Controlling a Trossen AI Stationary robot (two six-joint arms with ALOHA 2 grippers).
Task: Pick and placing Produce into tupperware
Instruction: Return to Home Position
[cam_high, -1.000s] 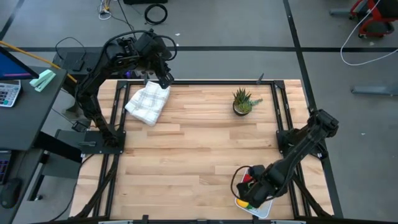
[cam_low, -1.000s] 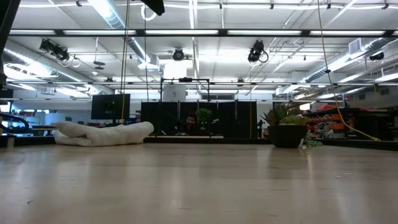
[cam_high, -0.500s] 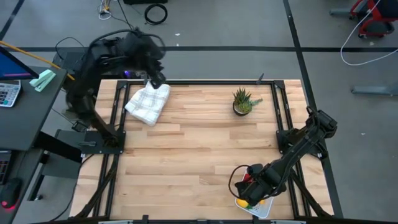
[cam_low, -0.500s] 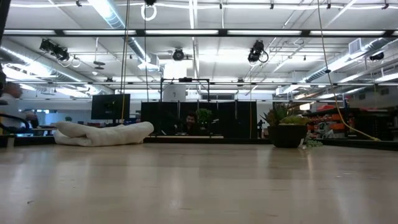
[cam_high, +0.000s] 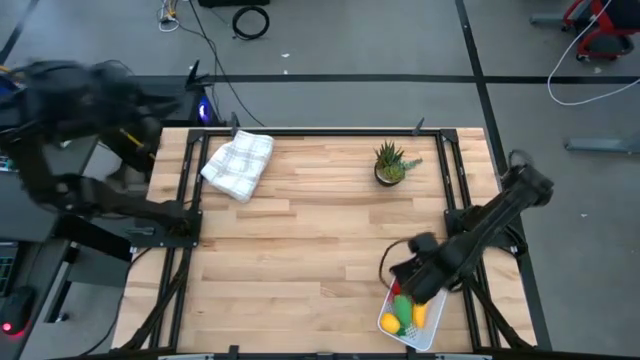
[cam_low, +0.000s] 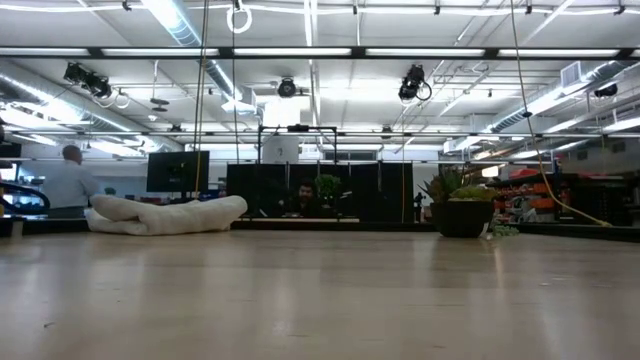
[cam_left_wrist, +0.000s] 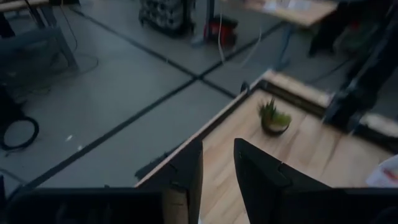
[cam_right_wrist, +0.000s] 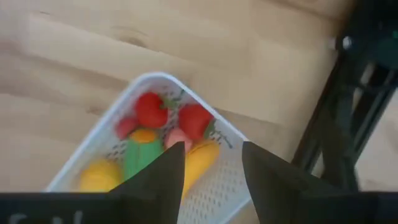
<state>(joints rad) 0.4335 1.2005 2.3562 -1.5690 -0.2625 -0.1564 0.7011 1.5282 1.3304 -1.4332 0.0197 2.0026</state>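
High view: all visible produce (cam_high: 403, 312) lies in the tupperware (cam_high: 426, 338) at the table (cam_high: 300, 250) edge, right side; packing looks done. The right gripper (cam_high: 405, 287) hovers beside it; the left arm (cam_high: 75, 100) hangs off the table. Low view: only cloth (cam_low: 165, 213) and plant (cam_low: 462, 212). Left wrist: left gripper (cam_left_wrist: 217, 155) slightly apart, empty. Right wrist: fingers apart, empty, over the tupperware.

left arm (cam_high: 70, 95): blurred | tupperware (cam_high: 428, 336): partly under right arm (cam_high: 480, 225)
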